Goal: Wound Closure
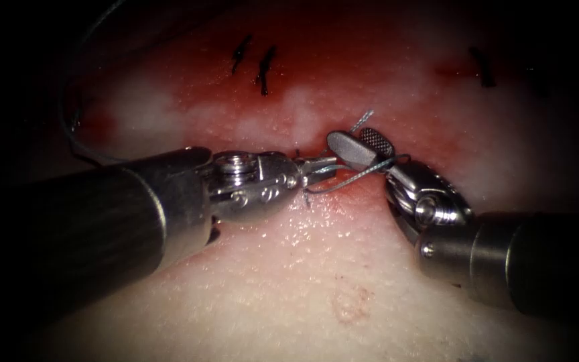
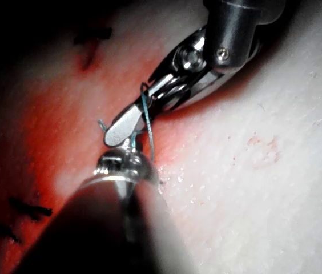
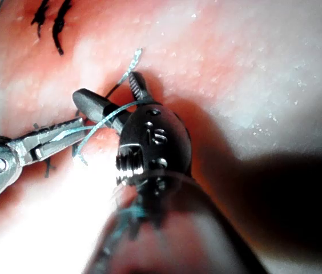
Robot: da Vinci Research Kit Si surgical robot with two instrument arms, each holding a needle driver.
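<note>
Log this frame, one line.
left gripper: shut on thread | right gripper: open, thread looped around it | needle: unseen | tissue: stitches placed

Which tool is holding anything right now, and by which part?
Left tool: jaws shut on the thread, close to the stitch at the cut. Right tool: jaws open, gripping nothing; the thread drapes around it, its free end beside the jaws.

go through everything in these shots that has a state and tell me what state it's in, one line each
left claw: shut on the thread.
right claw: open, holding nothing, thread looped around it.
thread: slack, curling from the left claw over the right one, frayed free end sticking up.
tissue: wet with red fluid along the cut.
earlier stitches: in place, dark, above the claws.
</note>
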